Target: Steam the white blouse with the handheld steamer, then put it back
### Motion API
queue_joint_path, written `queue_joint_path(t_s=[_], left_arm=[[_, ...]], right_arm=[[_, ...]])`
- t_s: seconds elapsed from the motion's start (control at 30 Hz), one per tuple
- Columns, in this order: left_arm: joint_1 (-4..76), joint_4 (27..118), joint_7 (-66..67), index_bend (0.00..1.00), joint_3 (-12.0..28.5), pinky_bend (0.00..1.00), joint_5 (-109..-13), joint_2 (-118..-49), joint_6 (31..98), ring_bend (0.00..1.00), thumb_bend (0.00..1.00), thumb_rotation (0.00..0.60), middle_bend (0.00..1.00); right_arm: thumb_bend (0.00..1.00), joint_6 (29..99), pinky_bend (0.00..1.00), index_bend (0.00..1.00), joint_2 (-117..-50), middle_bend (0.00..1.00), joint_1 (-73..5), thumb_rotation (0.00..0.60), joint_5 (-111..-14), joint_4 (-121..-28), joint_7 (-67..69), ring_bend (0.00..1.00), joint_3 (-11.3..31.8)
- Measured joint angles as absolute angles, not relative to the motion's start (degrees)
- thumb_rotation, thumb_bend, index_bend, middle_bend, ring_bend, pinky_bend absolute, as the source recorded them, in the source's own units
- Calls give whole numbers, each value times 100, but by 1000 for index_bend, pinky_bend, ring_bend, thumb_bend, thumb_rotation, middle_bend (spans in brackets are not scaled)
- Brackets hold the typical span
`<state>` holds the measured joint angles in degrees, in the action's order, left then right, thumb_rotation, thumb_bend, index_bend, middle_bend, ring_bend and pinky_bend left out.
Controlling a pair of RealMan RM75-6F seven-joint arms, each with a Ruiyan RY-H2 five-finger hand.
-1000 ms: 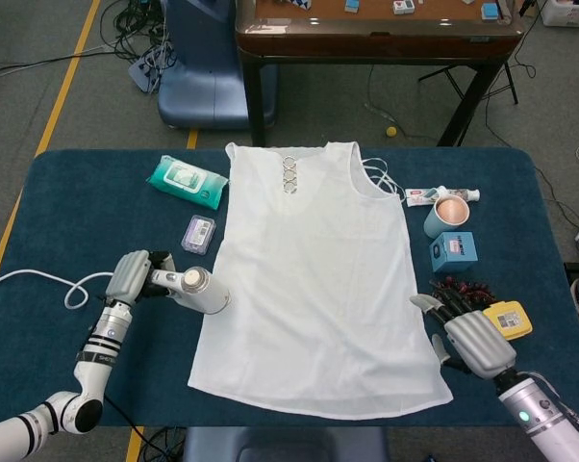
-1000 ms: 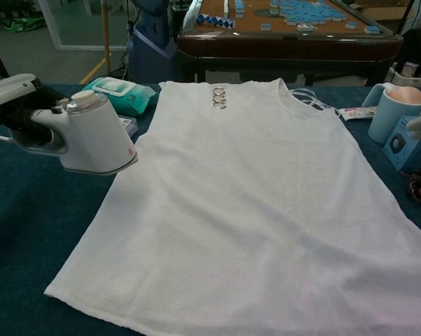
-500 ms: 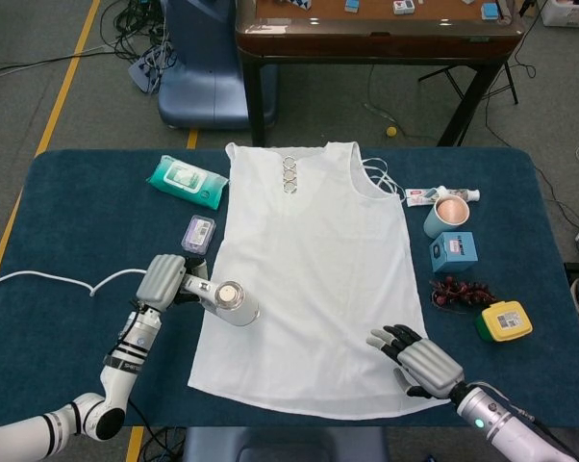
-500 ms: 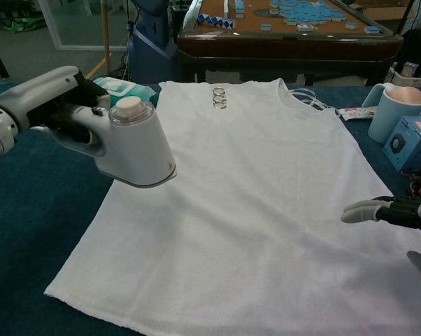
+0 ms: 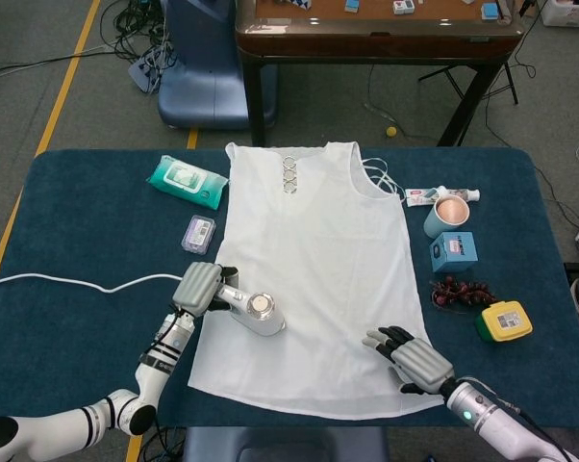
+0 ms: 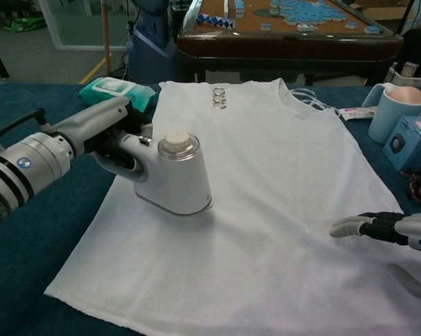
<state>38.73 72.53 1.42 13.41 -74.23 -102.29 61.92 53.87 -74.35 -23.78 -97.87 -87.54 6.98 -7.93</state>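
While the blouse (image 5: 314,274) lies flat on the counter (image 5: 78,221), left hand (image 5: 198,286) grips the steamer (image 5: 259,311) handle, fingers wrapped; steamer base over the blouse's left part, contact unclear. Right hand (image 5: 412,358) fingers spread, holding nothing, over the lower right hem; chest view cuts it off at the frame edge.

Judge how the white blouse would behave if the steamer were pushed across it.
The white blouse looks thin and floppy, so it would likely bunch ahead of the steamer. It lies loose on the blue cloth; the right hand over its hem may be meant to pin it.
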Motion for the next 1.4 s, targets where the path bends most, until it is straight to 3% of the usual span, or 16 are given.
queue_joint_path(t_s=[0.77,1.4], left_arm=[[4184,6014,-57,816,1108,646,-7803,-11080,6167,627,198,600,739],[4564,4203,-1022,818,1157,646,-8239,-11618,6414,627,198,600,740]], right_arm=[[708,5315,25,0,-7652,68,-2632,600,-9679,-8419,1012,0,-965],[708,5309,25,0,-7679,67,-2704,600,-9536,-8446,953,0,-1007]])
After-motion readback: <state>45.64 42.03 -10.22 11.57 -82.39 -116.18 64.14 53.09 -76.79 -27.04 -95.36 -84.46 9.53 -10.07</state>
